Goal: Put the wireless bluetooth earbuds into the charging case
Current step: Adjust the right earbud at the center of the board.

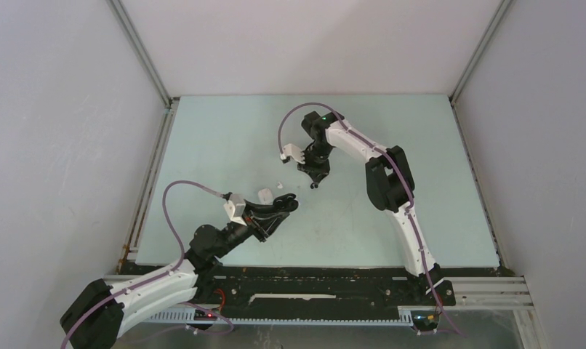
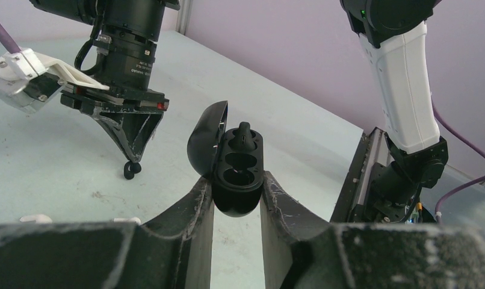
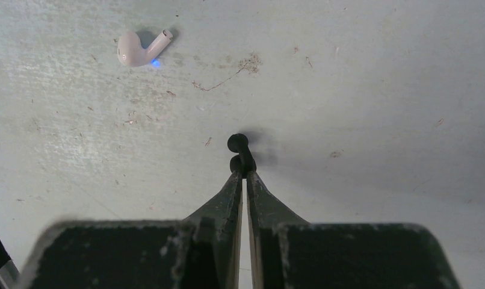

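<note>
Left wrist, nearest: the left gripper (image 2: 237,185) is clamped on a glossy, pebble-shaped plastic black charging case (image 2: 237,205). One finger presses each flank, and the case stands upright between the tips.
Case lid: the hinged black lid (image 2: 203,135) stands open, swung to the left of those fingers.
Case tray: two round wells face the camera and look unfilled. A small black nub (image 2: 245,133) rises at the tray's far end, and I cannot tell whether it is a seated bud.
Beyond the left fingers: the right gripper (image 2: 130,160) hangs point-down further out and to the left, over the pale green table top (image 2: 47,174), apart from the case.
Right wrist, at the tips: the right fingers are pinched nearly together on a tiny, rounded plastic black earbud (image 3: 237,146), which juts just past them.
Bud and table: I cannot tell whether they are touching.
Further out from the right fingers: a small, short-stemmed plastic white earbud (image 3: 141,48) lies on the table, ahead and to the left, well apart, with a blue glow at its side.
Top external: the white earbud (image 1: 279,182) lies near both sets of fingers.
</note>
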`<state>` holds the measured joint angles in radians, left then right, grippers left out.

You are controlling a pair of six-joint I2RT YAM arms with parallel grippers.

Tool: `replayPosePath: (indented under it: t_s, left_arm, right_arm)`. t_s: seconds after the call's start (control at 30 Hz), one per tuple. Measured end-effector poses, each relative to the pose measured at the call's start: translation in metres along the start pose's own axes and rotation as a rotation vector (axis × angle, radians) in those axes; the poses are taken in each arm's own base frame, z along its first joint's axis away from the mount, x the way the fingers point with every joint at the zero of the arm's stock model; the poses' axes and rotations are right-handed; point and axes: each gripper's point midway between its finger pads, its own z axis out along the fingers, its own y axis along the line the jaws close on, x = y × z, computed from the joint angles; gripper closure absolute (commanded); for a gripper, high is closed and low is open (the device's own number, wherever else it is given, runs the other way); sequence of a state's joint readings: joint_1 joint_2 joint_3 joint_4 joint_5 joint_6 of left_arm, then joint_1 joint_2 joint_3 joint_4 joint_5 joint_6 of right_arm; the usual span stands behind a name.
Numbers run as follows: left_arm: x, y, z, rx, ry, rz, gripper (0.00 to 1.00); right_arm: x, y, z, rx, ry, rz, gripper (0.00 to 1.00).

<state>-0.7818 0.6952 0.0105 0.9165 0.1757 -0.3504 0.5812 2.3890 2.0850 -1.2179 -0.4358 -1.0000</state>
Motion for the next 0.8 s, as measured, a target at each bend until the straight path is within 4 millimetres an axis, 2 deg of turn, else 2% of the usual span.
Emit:
replayPosePath:
  t_s: [0.5,0.8]
  left_arm:
    - [0.0038,-0.0007,-0.0001,0.007,0.015,-0.002,1.00]
    - [0.0038,-0.0010,-0.0001,0.008,0.015,-0.002,1.00]
  right_arm:
    - [-0.0045,0.0033,0.0019,-0.024,-0.034,0.035,0.77]
    - [-0.0075,0.0024,0.0047,-0.026,-0.040,0.031,0.77]
